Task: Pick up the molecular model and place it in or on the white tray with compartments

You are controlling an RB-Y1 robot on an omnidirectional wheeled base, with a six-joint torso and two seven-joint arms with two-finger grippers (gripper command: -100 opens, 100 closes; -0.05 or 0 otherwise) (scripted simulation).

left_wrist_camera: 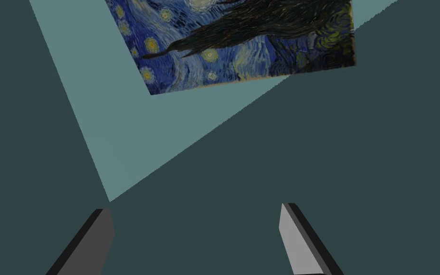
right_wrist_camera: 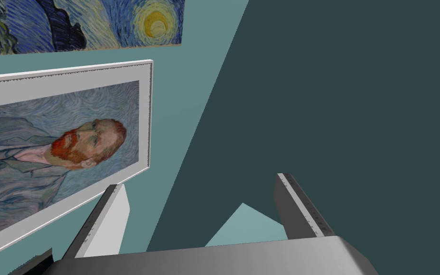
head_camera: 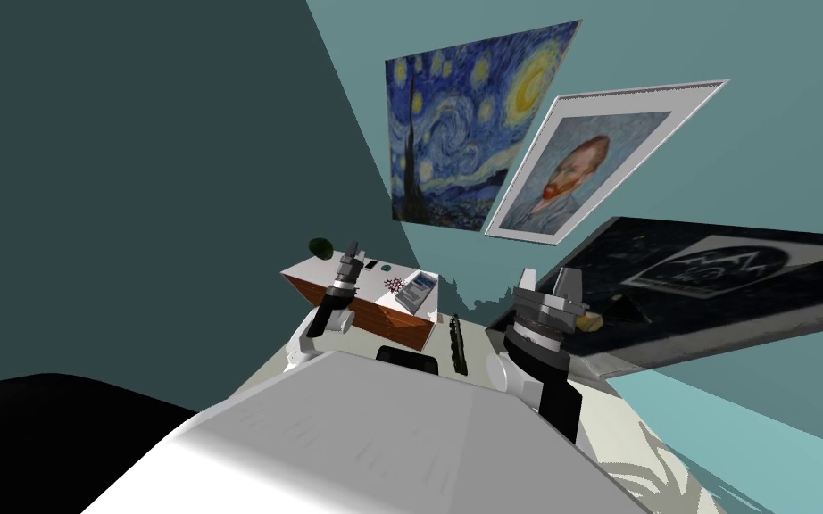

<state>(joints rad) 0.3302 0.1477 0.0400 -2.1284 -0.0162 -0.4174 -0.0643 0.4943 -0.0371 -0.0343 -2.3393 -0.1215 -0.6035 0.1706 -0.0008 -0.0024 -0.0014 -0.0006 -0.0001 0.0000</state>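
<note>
Reddish-brown wood forms the sides of the counter (head_camera: 381,319), under a flat white top with straight, sharp edges. My left hand (head_camera: 350,252) is raised in front of that top, near its middle, and its two thin grey fingers (left_wrist_camera: 296,241) stand well apart. The molecular model (head_camera: 393,286), a small spiky cluster with dark red in it, sits on the white top just to the right of that hand, about midway between the counter's near and far edges. Just past the model, further from the hand, is the white tray (head_camera: 419,291), boxy and low-walled with compartments, at the counter's right end. Model and tray are close together; I cannot tell whether they touch. A dark green round thing (head_camera: 319,246) sits on the hand's other side, by the counter's far left corner. My right hand (head_camera: 549,282) is held up well apart from the counter, its blade-like fingers (right_wrist_camera: 304,210) spread wide. Between my two hands, lower than the white top, lies a long dark knobbly thing (head_camera: 459,344).
</note>
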